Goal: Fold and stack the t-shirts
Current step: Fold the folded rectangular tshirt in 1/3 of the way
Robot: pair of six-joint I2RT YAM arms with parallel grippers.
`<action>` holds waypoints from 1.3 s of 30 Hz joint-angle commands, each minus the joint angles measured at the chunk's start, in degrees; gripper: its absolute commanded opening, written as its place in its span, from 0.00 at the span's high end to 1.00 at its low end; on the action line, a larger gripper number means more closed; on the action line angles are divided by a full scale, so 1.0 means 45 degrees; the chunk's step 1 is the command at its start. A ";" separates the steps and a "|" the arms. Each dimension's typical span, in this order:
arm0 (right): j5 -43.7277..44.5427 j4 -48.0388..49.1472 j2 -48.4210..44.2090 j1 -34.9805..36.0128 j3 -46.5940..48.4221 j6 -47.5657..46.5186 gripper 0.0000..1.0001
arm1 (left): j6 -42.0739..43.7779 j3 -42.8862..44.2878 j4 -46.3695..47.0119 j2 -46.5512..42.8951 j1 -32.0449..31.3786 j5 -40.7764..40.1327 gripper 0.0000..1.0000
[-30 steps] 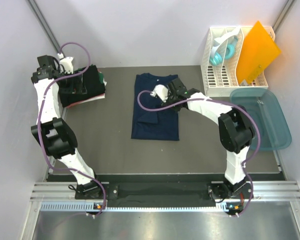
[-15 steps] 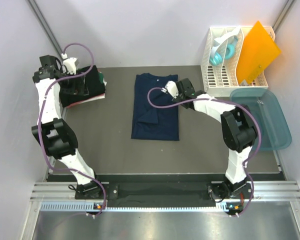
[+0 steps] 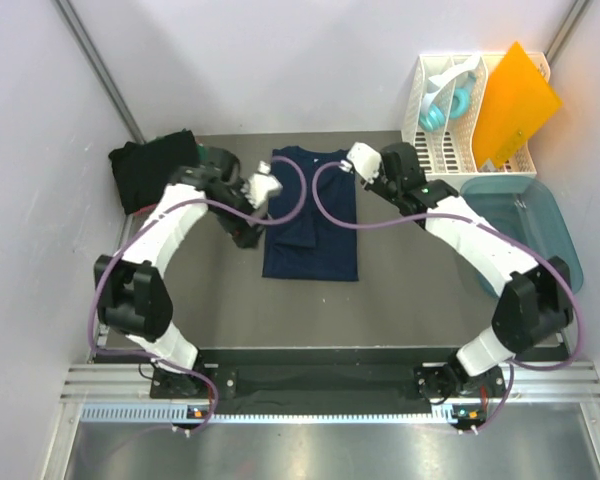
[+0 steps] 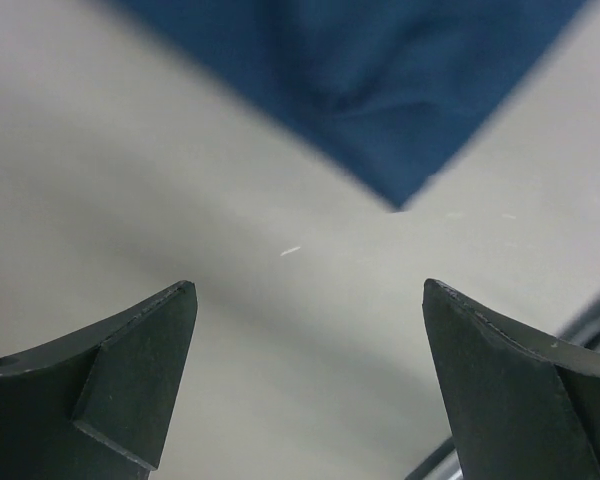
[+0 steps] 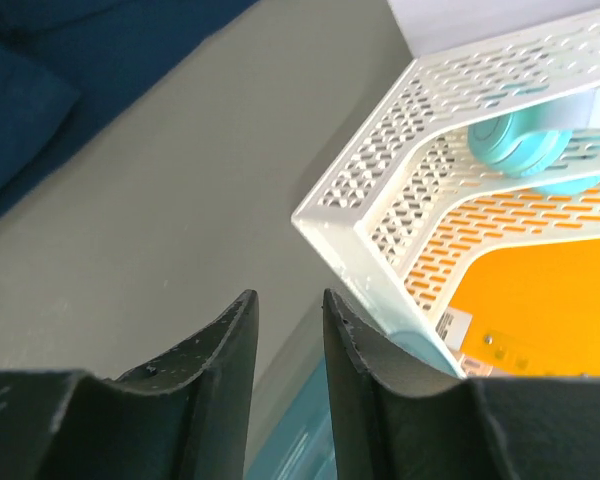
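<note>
At the centre of the table [image 3: 210, 290] the navy t-shirt [image 3: 325, 230] lies flat, already narrowed into a long rectangle with the collar at the far end and a sleeve flap turned in along its left side. Well apart from it, at the far-left corner, sits a dark pile of black t-shirts [image 3: 150, 172]. I judge the lengthwise fold complete and the crosswise fold next: both arms must take the near corners at the hem and carry them up to the collar, after which the bundle goes onto the pile. I read the left gripper [image 4: 310, 300] as fully spread and empty, hovering over bare table just short of a corner of the navy cloth. I read the right gripper [image 5: 285, 310] as parted by only a narrow gap, holding nothing, off the shirt's right edge and facing the white rack [image 5: 380, 190]. It should spread wider before descending. A teal tub [image 3: 540, 250] stands near the rack.
</note>
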 commanded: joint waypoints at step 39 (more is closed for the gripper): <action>0.0499 -0.0909 -0.1347 -0.0063 -0.1104 -0.1167 0.75 | 0.0299 -0.0338 0.5648 0.4159 -0.5885 -0.3866 0.10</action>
